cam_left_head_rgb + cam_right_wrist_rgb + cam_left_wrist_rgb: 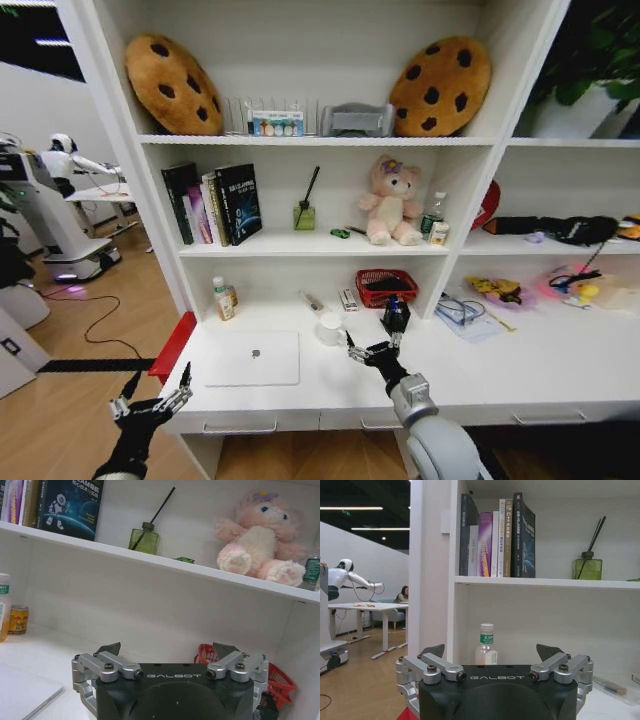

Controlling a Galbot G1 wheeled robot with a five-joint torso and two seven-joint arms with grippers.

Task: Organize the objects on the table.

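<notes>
While the left gripper [155, 398] hangs spread and holding nothing at the lower left of the head view, just off the front corner of the white table [560, 365], the right gripper [370, 347] hovers over the middle of the desk top, fingers likewise parted around nothing. Silver laptop [251, 358] lies closed and flat left of centre, near the front edge. Behind it, toward the back wall, stand a clear bottle [220, 297] and a small yellow can [231, 295] side by side. Right of centre sits a red basket [385, 287]. On the shelf above, a green toy car [340, 233] rests just left of the pink plush bear [392, 200], with 1 reed diffuser [305, 212] farther left.
</notes>
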